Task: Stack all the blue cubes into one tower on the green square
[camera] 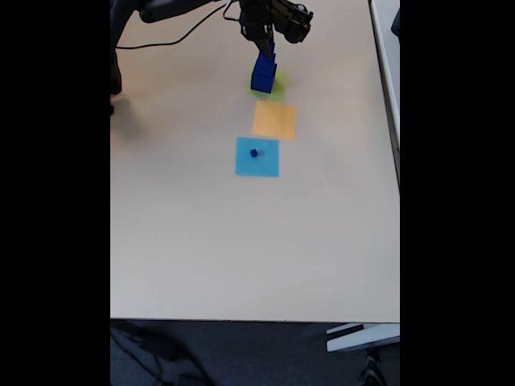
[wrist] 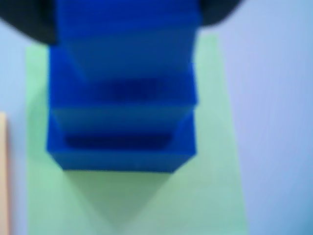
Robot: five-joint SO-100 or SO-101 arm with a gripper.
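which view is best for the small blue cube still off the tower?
Fixed view: the small blue cube sits on the light-blue square, apart from the tower. The wrist view has the tower on the green square.

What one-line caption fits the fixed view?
Gripper above the blue tower on the green square; one tiny blue cube waits on the light-blue square.

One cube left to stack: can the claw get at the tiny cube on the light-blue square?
Probably yes: the tiny blue cube sits alone on the light-blue square, open table around it, beyond the orange square.
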